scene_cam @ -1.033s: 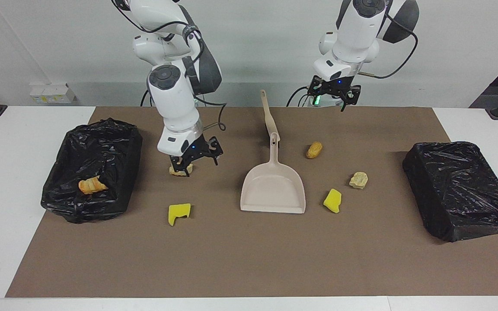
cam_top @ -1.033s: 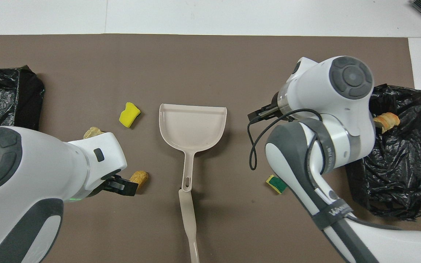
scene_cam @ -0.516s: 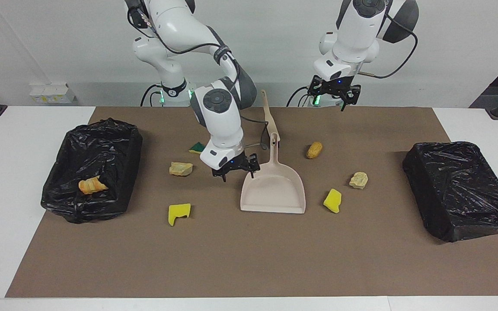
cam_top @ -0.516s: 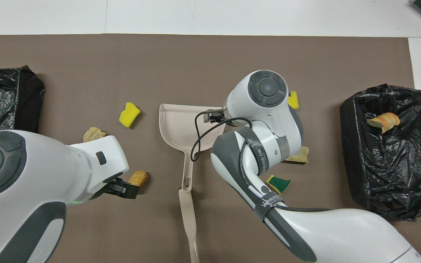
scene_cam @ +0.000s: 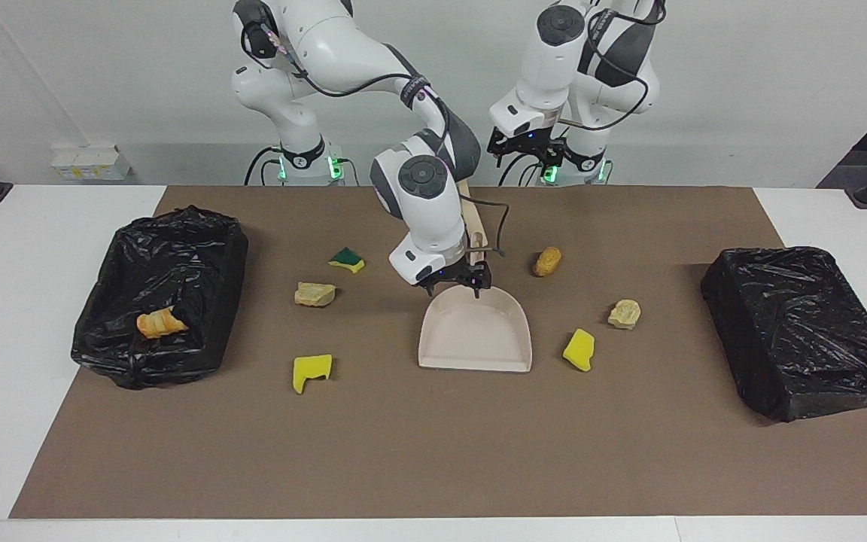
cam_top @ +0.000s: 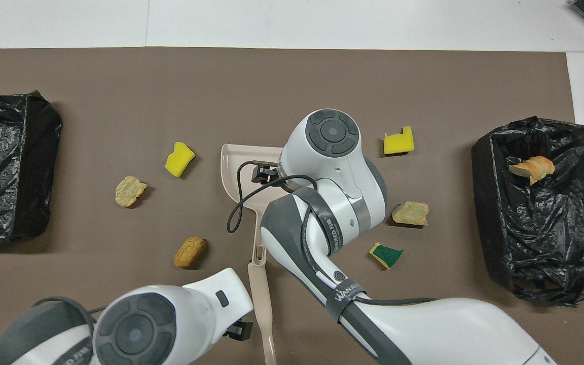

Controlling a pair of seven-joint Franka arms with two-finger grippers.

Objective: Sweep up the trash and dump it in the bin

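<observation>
The right gripper is now hanging over the wide scoop of the dustpan, having travelled there from the beige lump toward the right arm's end of the mat. Its fingers are pointing down with a gap between them, holding nothing. The left gripper has swung inward and is now hovering above the dustpan handle at the robots' edge of the mat (I cannot tell how its fingers are set).

None of the trash is lying between either pair of fingers. The green-and-yellow sponge, the beige lump and a yellow chunk are sitting on the mat between the dustpan and the open bin, which is already holding an orange-brown piece. The orange-brown lump, another beige lump and a second yellow chunk are lying between the dustpan and the other bin.
</observation>
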